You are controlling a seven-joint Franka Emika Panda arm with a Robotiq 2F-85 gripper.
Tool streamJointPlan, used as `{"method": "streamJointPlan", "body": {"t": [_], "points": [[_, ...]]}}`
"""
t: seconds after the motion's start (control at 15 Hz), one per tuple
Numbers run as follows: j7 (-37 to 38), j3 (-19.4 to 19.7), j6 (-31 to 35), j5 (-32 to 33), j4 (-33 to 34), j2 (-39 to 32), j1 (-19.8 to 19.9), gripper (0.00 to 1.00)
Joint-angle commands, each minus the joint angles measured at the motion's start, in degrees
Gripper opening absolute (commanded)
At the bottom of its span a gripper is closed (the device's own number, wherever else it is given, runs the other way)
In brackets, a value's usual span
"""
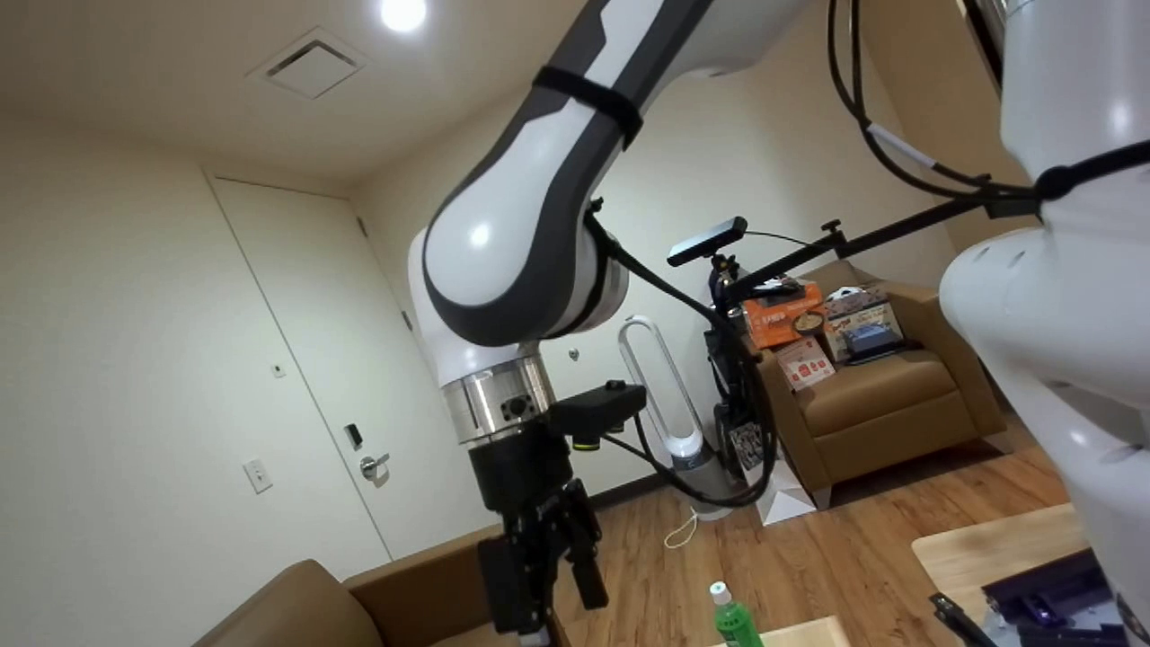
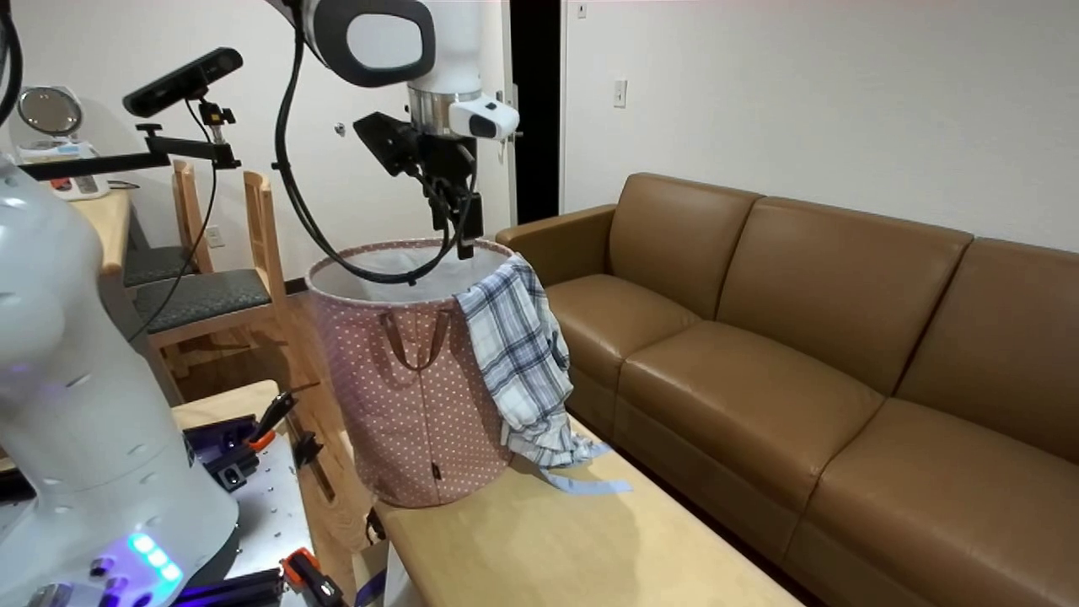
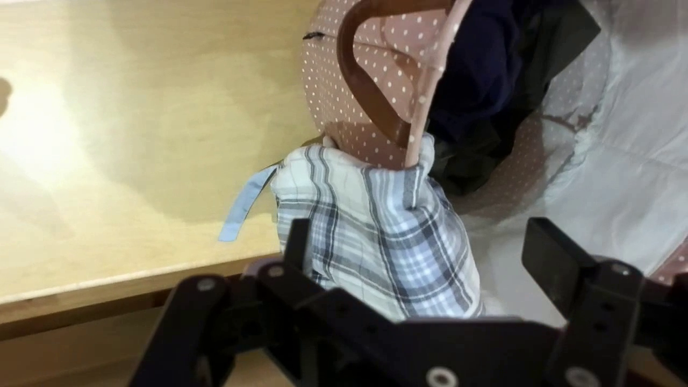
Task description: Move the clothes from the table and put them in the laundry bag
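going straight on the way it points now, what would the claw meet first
Most likely the plaid garment draped over the edge of the laundry bag: in the wrist view it shows in line with the open claw, though how far below is unclear.

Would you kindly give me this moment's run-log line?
claw: open; plaid garment: draped over side of laundry bag; blue strap: on table; dark cloth: inside bag

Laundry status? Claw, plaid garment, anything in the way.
Claw open, gripping nothing. Plaid garment draped over the rim of the laundry bag, much of it outside, blue strap on the table. Possible snag: that rim.
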State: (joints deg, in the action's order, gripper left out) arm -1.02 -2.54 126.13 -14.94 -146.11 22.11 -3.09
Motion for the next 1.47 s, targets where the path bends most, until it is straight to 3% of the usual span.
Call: {"method": "streamJointPlan", "body": {"t": [0.0,0.07,0.13,0.47,0.73,1.0,1.13,1.2,1.4], "points": [[-10.69,3.18,-3.68,2.49,2.41,-4.47,-0.89,1.00],[-12.24,3.71,-3.54,2.53,2.25,-5.16,-0.64,1.00],[-7.94,2.59,-2.03,1.33,0.67,-2.53,-0.57,1.00],[-11.12,3.64,-2.10,1.39,1.10,-4.57,-0.44,1.00],[0.86,0.93,4.28,6.94,0.79,-5.40,1.61,1.00],[10.50,-0.88,5.88,15.05,1.14,-6.48,2.96,1.00],[9.29,-0.34,4.31,15.43,1.85,-7.77,2.27,1.00],[5.37,1.03,4.03,11.85,2.01,-8.54,1.06,1.00],[7.47,0.47,4.66,13.24,1.13,-7.62,1.50,1.00]]}}
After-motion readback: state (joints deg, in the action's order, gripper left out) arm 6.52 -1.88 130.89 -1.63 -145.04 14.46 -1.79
